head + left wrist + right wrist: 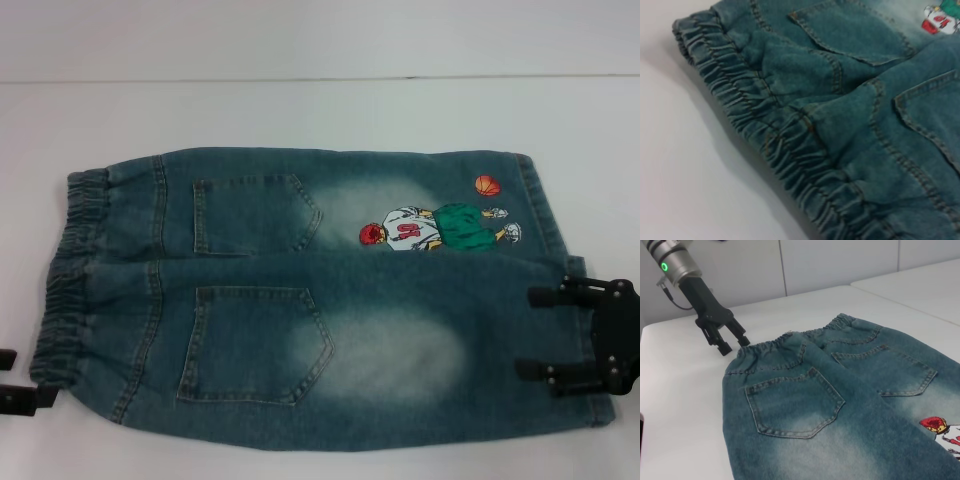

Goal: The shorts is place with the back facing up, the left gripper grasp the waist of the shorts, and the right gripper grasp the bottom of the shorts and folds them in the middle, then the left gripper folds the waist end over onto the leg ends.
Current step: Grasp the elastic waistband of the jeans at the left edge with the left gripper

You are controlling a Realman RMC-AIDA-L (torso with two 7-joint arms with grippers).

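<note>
From the head view, we have 1 pair of shorts [320,300] spread flat on the white table [300,110], back up, 2 patch pockets showing. The waist [65,280] lies toward our left gripper [15,385], the leg ends [560,270] toward our right gripper [535,332]. That layout fits the plan: each claw gets its own end, so we judge the grasps are the step in hand. The right gripper has 2 fingers spread apart, 1 on each side of the lower leg's hem region, pointing in over the cloth, holding nothing yet. The left gripper barely peeks in at the frame edge, just beside the waist's near corner; we cannot tell its finger state from here. The embroidered figure [440,227] and 1 orange ball [487,185] sit on the far leg, beyond the right jaws.

Over to the left wrist view: the waist [770,130] fills the frame, gathered and ruffled, directly ahead of the left jaws, with no fingers in shot.

Now the right wrist view: across the shorts [850,410] we see the left gripper [732,346] tipped down at the waist [775,347], its 2 fingers parted and touching down just beside the band's corner, nothing clamped.
</note>
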